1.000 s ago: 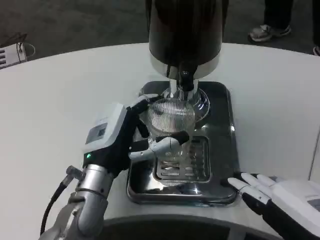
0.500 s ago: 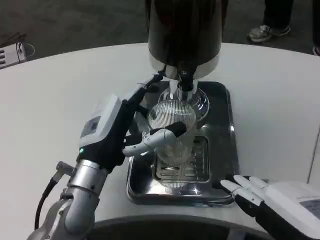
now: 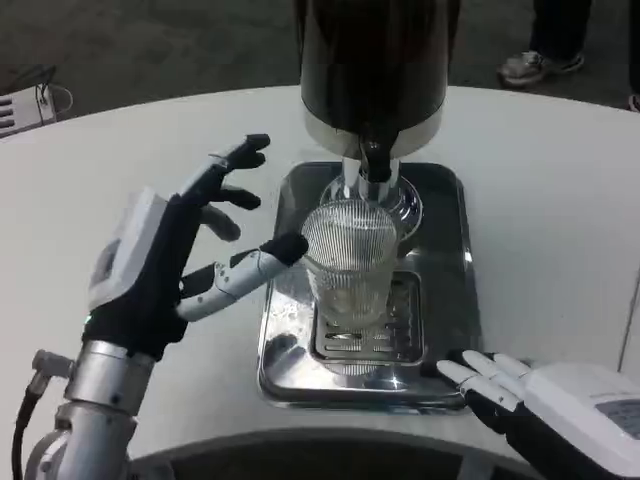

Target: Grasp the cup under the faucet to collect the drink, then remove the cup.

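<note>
A clear ribbed cup (image 3: pixel 350 262) stands upright on the grate of the steel drip tray (image 3: pixel 440 200), just below the black faucet (image 3: pixel 375 160) of the dark dispenser (image 3: pixel 372 60). My left hand (image 3: pixel 170 250) hovers to the cup's left with its fingers spread wide; it holds nothing, and one fingertip reaches close to the cup's side. My right hand (image 3: pixel 545 395) hovers open above the table at the tray's front right corner, fingers stretched toward the tray.
The round white table (image 3: pixel 100 180) extends to both sides of the tray. A person's shoes (image 3: pixel 535 62) show on the floor at the far right, behind the table. A white device (image 3: pixel 25 105) sits at the far left edge.
My left hand has let go of the cup and pulled back to the left, its fingers opening. The cup stays on the grate. The right hand has barely moved.
</note>
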Motion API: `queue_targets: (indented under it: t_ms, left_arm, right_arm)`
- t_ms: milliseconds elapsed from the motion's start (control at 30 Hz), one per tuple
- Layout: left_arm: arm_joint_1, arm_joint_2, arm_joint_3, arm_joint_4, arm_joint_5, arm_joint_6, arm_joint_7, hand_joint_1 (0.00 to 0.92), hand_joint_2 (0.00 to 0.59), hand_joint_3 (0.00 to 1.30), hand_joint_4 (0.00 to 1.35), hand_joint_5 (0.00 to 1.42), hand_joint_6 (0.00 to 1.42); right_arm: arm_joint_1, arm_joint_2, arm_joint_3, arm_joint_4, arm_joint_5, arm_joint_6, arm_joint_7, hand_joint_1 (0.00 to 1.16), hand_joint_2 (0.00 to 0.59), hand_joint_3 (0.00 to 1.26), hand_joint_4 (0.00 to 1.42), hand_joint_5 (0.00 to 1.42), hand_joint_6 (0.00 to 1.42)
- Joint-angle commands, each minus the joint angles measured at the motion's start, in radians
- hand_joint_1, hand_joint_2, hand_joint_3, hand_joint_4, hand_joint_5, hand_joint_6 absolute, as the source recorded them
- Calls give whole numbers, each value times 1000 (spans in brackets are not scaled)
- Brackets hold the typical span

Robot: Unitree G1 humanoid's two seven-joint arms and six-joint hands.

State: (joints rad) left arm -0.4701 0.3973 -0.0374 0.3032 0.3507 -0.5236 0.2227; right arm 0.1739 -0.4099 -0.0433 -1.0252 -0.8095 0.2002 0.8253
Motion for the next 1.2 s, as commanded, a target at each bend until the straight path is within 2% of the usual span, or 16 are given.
queue_targets:
  t_ms: [33, 200, 367, 633, 933, 1100, 1200]
  left_arm:
    - [13, -3, 38, -95, -86, -37, -56, 88, 28, 267, 265, 432, 581]
    - [-39, -21, 45, -154, -193, -19, -148, 39, 50, 281, 280, 380, 453]
    - [-126, -34, 28, -171, -274, 35, -268, 23, 59, 273, 260, 352, 414]
    - [-243, -56, -13, -129, -320, 127, -437, 18, 65, 271, 249, 349, 385]
    - [-272, -68, -26, -87, -348, 147, -562, 17, 69, 264, 259, 362, 396]
    - [-310, -48, -51, -44, -343, 184, -655, 0, 60, 197, 183, 296, 372]
    - [-328, -21, -77, -30, -325, 192, -724, 0, 64, 192, 165, 281, 356]
  right_arm:
    - [7, -4, 4, 1, 1, -1, -10, 594, 438, 64, 0, 0, 5]
    - [7, -4, 7, -1, 1, -3, -11, 591, 440, 64, 0, 0, 3]
    - [11, -5, 6, -5, 1, -4, -13, 588, 441, 64, 0, 0, 3]
    - [34, -1, -8, -20, 4, -4, -19, 586, 441, 64, 0, 0, 2]
    - [47, 5, -29, -22, 17, -15, -21, 585, 441, 64, 0, 0, 2]
    - [42, 2, -34, -22, 28, -20, -18, 585, 441, 64, 0, 0, 2]
    - [40, 4, -36, -22, 35, -22, -17, 585, 441, 64, 0, 0, 2]
